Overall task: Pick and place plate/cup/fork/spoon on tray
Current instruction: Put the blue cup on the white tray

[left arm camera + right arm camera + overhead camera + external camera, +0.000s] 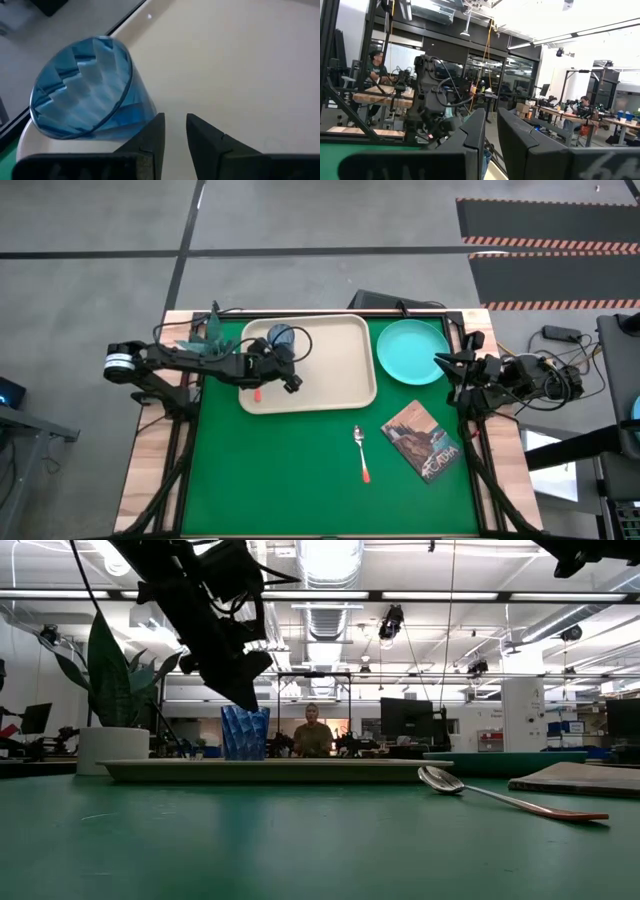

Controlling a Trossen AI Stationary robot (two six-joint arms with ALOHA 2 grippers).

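The dark-blue cup (282,337) stands upright on the beige tray (330,385), at its far left; it also shows in the low view (245,732) and the left wrist view (85,90). My left gripper (175,122) hovers empty over the tray beside the cup, its fingers a narrow gap apart (290,375). A red-orange handle end (258,392) lies on the tray's near left; my arm hides the rest of it. The spoon (360,450) lies on the green table. The turquoise plate (412,350) lies right of the tray. My right gripper (445,365) waits, raised, by the plate's right rim.
A brown-covered book (422,440) lies on the table right of the spoon. A white pot with a green plant (205,335) stands at the far left, next to the tray. A person (313,730) sits in the room beyond the table.
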